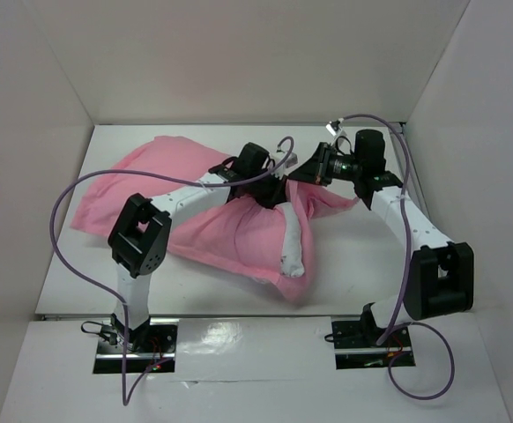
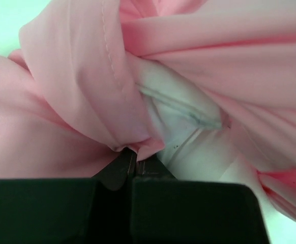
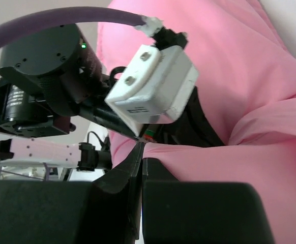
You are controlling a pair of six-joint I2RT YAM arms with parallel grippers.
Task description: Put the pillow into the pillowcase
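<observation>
**Pillow partly in, case bunched around it**

The pillowcase (image 1: pixel 151 189) sprawls from the worktop's (image 1: pixel 362 264) far-left corner to its middle. The pillow (image 1: pixel 293 251) shows only as a white strip poking out on the near side, mid-worktop, with more white visible between pink folds by the left wrist. The left hand (image 2: pixel 136 155) is clenched on a stitched hem of the pillowcase. The right hand (image 3: pixel 140 152), also clenched, seems to nip the pink edge opposite. Insertion looks well begun, but the bared white must be covered and the cloth straightened.
</observation>
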